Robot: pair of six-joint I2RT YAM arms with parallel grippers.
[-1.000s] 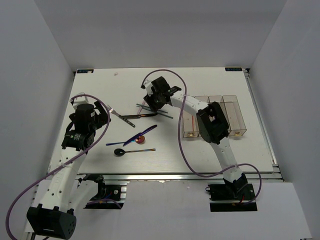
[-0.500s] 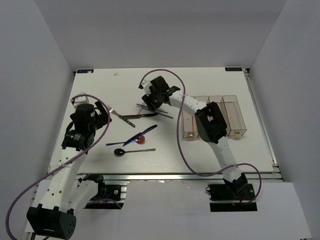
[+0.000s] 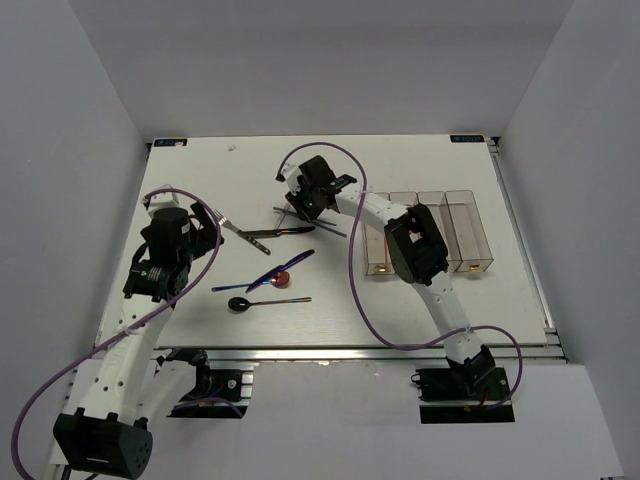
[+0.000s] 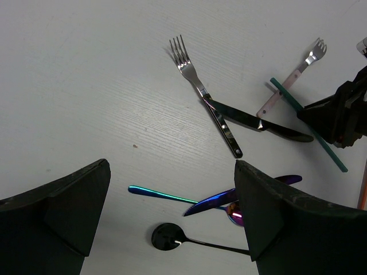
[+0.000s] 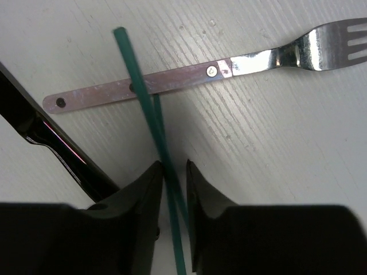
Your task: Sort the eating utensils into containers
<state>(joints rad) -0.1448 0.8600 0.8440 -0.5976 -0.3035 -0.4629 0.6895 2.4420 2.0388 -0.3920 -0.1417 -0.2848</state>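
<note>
My right gripper point(image 3: 305, 205) is low over the table's middle, its jaws closed to a narrow gap on a pair of teal chopsticks point(image 5: 137, 74) that cross a pink-handled fork point(image 5: 172, 80). A dark knife point(image 5: 51, 143) lies just to the left. My left gripper point(image 4: 172, 195) is open and empty above the table. Below it lie a blue-purple knife point(image 4: 218, 199), a black-bowled spoon point(image 4: 165, 236) and a silver fork point(image 4: 200, 86). The row of clear bins point(image 3: 430, 235) stands at the right.
A red-bowled spoon point(image 3: 280, 280) with an iridescent handle lies under the blue-purple knife point(image 3: 282, 268). An orange chopstick shows in the leftmost bin point(image 3: 378, 245). The right arm's purple cable loops over the middle of the table.
My right gripper has shifted slightly left and settled onto the teal chopsticks. The left arm and the loose cutlery have not moved.
</note>
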